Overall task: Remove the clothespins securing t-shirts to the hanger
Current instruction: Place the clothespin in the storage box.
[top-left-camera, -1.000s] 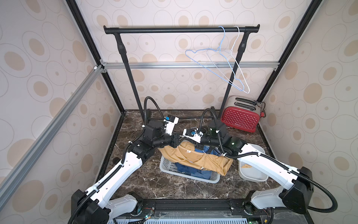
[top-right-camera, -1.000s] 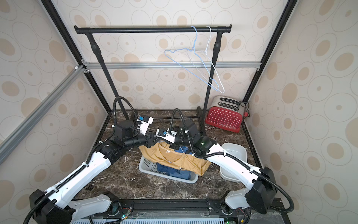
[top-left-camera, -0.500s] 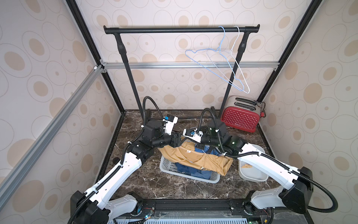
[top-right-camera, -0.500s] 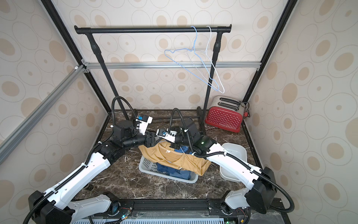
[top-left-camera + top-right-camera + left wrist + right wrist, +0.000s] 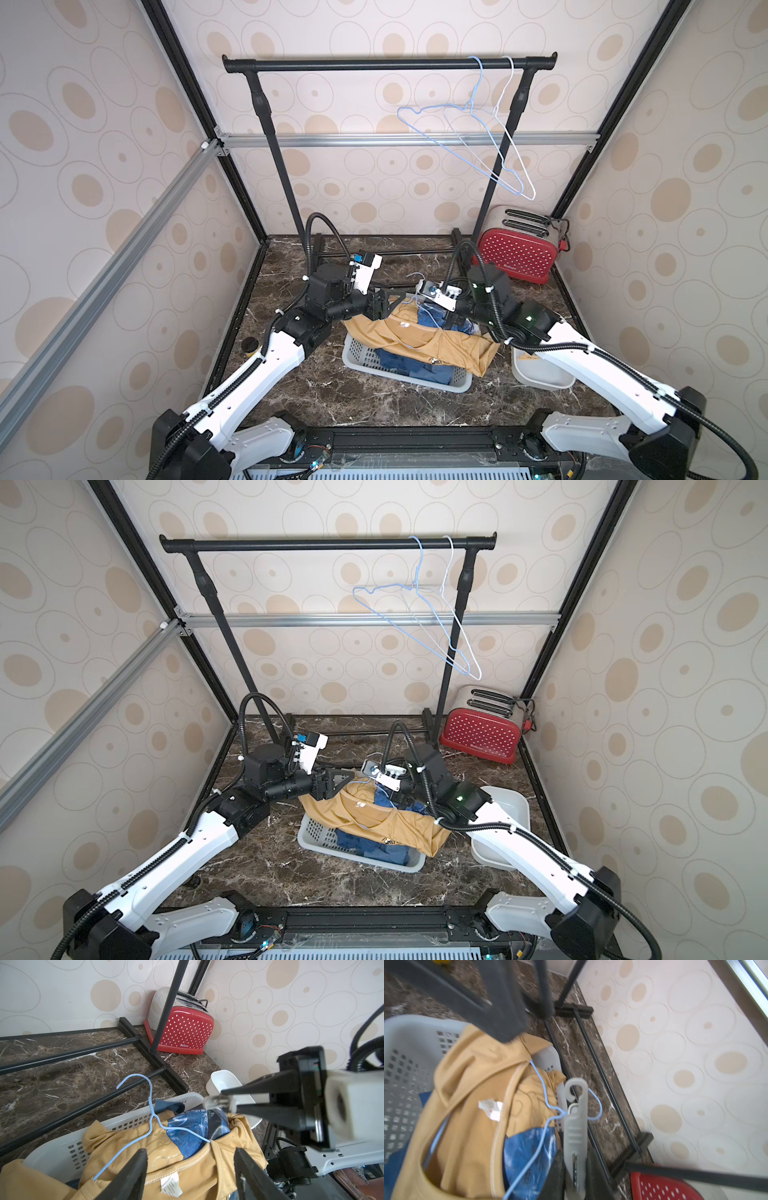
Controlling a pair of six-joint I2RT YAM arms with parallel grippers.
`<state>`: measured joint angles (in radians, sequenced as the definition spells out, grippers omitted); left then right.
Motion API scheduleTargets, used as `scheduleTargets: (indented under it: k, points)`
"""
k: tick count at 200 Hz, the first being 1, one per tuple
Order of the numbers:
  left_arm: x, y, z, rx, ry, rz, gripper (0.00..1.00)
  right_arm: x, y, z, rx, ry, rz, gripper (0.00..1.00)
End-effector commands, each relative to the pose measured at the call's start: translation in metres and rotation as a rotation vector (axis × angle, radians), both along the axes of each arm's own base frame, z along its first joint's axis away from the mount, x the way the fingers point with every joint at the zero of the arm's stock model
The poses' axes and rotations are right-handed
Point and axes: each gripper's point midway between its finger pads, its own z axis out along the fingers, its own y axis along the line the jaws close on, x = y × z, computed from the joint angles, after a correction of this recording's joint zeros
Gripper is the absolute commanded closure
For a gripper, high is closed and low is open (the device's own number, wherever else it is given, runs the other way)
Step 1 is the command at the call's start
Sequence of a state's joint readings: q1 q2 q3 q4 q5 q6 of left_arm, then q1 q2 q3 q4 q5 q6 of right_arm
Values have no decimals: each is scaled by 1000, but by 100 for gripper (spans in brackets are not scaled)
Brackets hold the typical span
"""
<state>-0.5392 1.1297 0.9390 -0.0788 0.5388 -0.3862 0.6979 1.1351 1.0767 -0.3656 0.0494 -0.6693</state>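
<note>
A mustard t-shirt (image 5: 218,1167) and blue t-shirts (image 5: 187,1130) are being carried in the white basket (image 5: 128,1120) on the worktop (image 5: 62,1068), with a blue wire hanger (image 5: 152,1105) lying through the mustard neck. Above them the left hand (image 5: 190,1151) is being held released, fingers apart. A pale grey hook-tipped clothespin (image 5: 576,1126) is being clenched by the right hand (image 5: 576,1161) above the basket.

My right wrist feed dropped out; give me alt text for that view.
The right gripper is shut on a pale grey, hook-tipped clothespin, held over the mustard t-shirt and its light blue wire hanger in the grey basket. A blue t-shirt shows underneath.
</note>
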Motion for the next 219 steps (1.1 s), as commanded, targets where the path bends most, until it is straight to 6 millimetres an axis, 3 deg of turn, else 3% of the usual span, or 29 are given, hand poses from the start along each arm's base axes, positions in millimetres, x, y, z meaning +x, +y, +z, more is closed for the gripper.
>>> scheduleTargets:
  k: [1, 41, 85, 128, 162, 187, 219]
  points:
    - [-1, -12, 5, 35, -121, -32, 33, -2, -53, -21, -64, 15, -174, 93]
    - [-9, -34, -3, 61, -186, -77, 35, -15, -137, -48, -111, 24, -438, 93]
    - [-12, -34, 0, 50, -232, -83, 33, -24, -202, -67, -149, 62, -639, 92]
    - [-14, -33, 2, 54, -246, -92, 33, -39, -265, -128, -212, 247, -824, 92]
    - [-14, -35, 3, 42, -240, -95, 34, -59, -289, -178, -251, 411, -898, 92]
    - [-16, -34, 4, 40, -241, -95, 34, -66, -298, -202, -269, 510, -917, 92]
    - [-15, -33, 2, 45, -240, -88, 34, -68, -298, -219, -267, 589, -919, 92]
